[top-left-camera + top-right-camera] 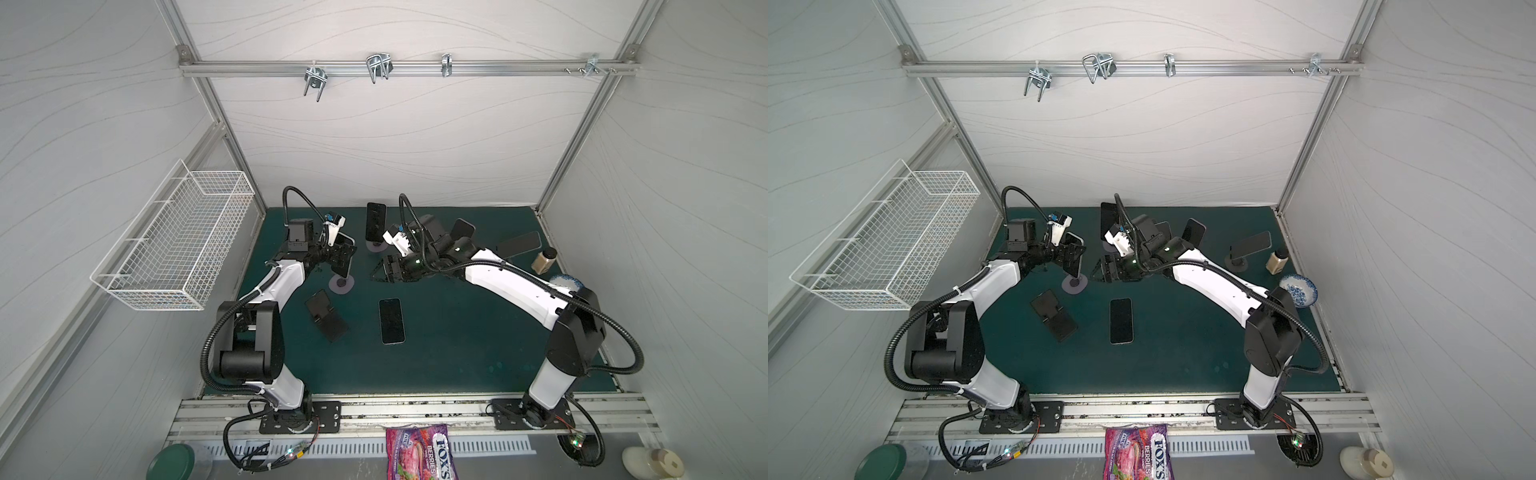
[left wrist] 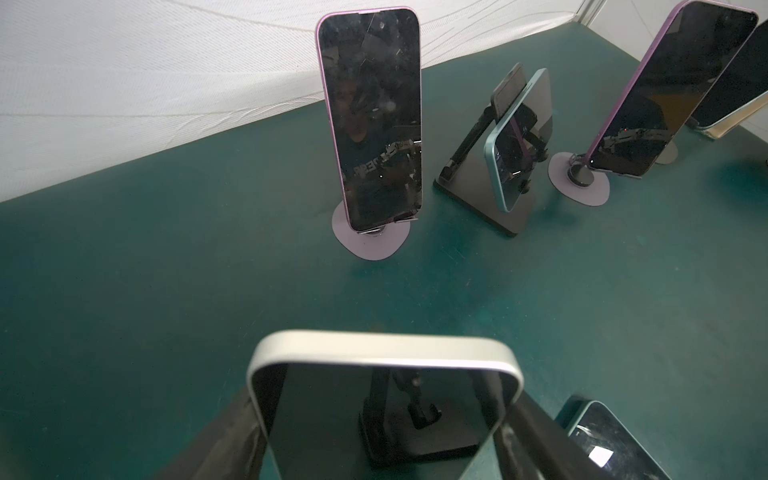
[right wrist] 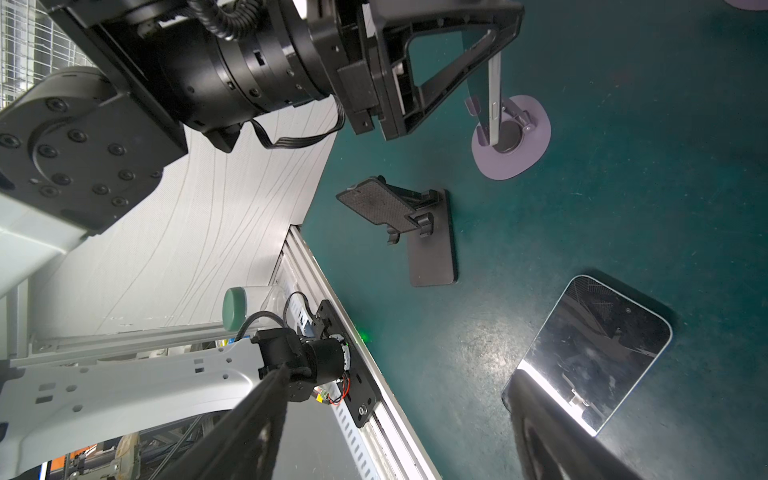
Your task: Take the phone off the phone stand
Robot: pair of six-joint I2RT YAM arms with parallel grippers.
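A silver-edged phone [image 1: 345,249] [image 1: 1074,251] stands upright on a lilac round-based phone stand [image 1: 341,286] [image 1: 1074,286] left of the mat's middle. My left gripper [image 1: 343,257] [image 2: 384,436] reaches it from the left and is shut on it, one finger against each side edge. In the left wrist view the phone [image 2: 384,399] fills the space between the fingers [image 2: 232,440]. The right wrist view shows that phone [image 3: 494,95] edge-on, its foot in the stand [image 3: 513,145]. My right gripper [image 1: 380,272] [image 3: 399,419] hovers open and empty just right of the stand.
A phone [image 1: 391,321] lies flat on the green mat beside an empty black stand [image 1: 326,316]. Other phones on stands [image 1: 375,222] [image 1: 518,244] line the back. A bottle [image 1: 544,259] and a patterned bowl [image 1: 1298,291] sit at the right. A wire basket [image 1: 174,245] hangs on the left wall.
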